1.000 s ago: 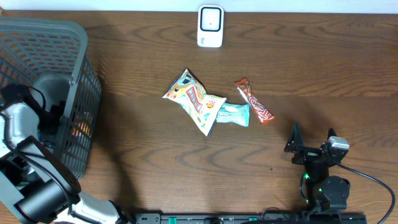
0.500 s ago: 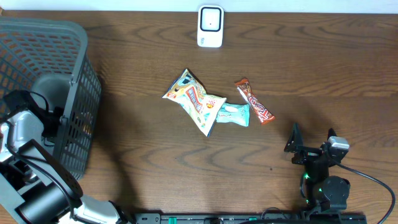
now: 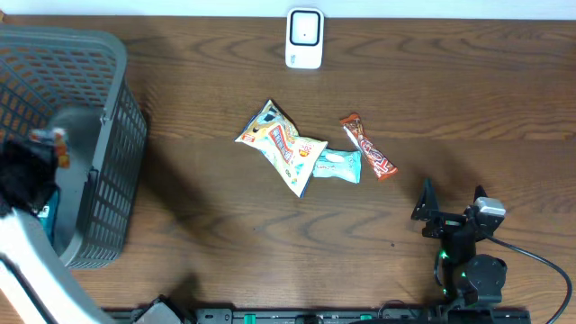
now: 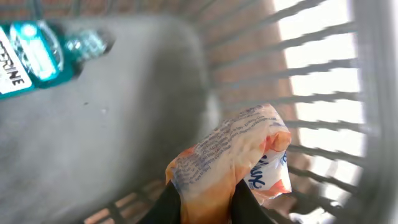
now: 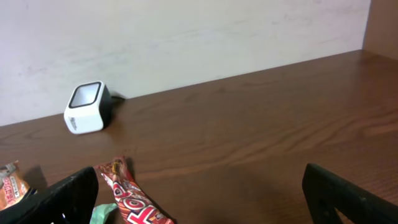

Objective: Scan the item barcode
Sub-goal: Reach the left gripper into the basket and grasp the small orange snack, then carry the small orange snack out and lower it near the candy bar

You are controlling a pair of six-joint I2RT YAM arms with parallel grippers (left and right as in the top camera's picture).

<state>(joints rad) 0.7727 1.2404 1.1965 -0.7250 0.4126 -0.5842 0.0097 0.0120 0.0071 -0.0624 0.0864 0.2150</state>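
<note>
Basket interior: wrist view shows left gripper clamping packet, overhead unclear

**Your colours, on a dark brown wood-grain table**
At frame left you see a grey mesh basket, an orange-and-white packet with blue print, and a teal bottle. At centre, a red-brown bar and a mint wrapper. At top, a white scanner.

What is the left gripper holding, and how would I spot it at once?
Find the grey mesh basket at the left edge of the table. Inside it, the left gripper is shut on a crumpled orange-and-white snack packet. Unlike the teal bottle lying on the basket floor, it is a soft, wrinkled pouch with blue print.
</note>
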